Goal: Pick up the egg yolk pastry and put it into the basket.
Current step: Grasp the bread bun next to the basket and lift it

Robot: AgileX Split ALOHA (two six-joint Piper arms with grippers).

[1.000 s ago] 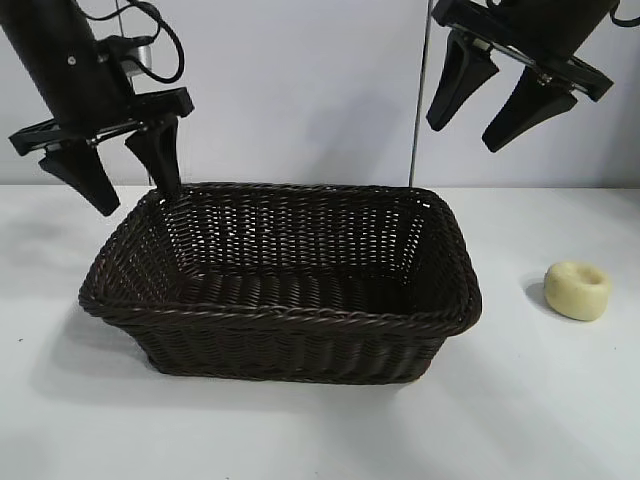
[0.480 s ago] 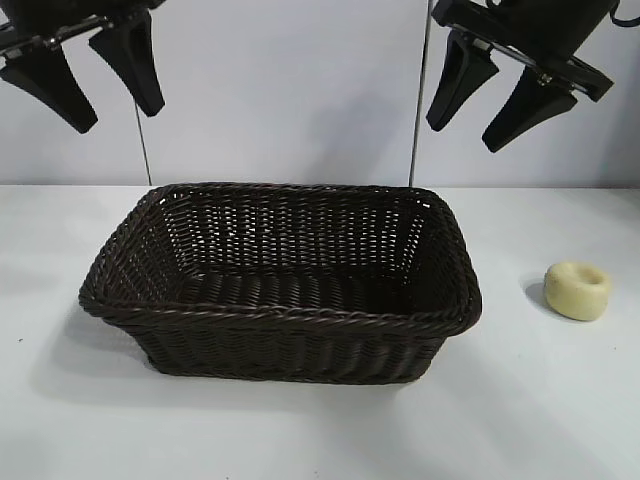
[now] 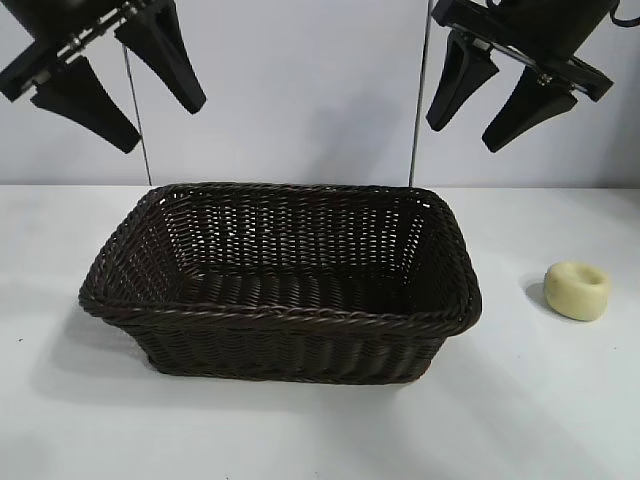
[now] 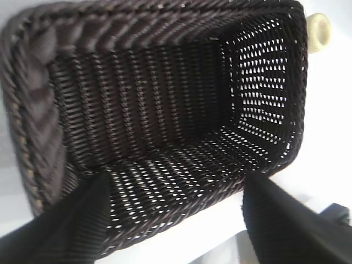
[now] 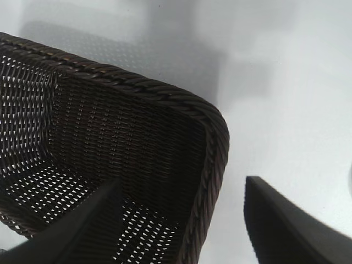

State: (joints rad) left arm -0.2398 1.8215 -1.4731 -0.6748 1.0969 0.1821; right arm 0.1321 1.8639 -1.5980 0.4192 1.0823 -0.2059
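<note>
The egg yolk pastry point(image 3: 578, 290), pale yellow and round with a dimpled top, lies on the white table to the right of the basket point(image 3: 280, 312). It also shows in the left wrist view point(image 4: 319, 30), just past the basket's far end. The dark brown wicker basket stands mid-table and is empty inside, as the left wrist view point(image 4: 33, 132) and right wrist view point(image 5: 212, 118) show. My left gripper point(image 3: 160, 128) hangs open and empty high above the basket's left end. My right gripper point(image 3: 463, 138) hangs open and empty high above the basket's right end, up and left of the pastry.
A white table point(image 3: 540, 400) with a pale wall behind it. Two thin vertical rods point(image 3: 418, 110) stand behind the basket.
My left gripper rose from beside the basket's left rim to high above it, then shifted a little right and tilted. The right gripper, the basket and the pastry have not moved.
</note>
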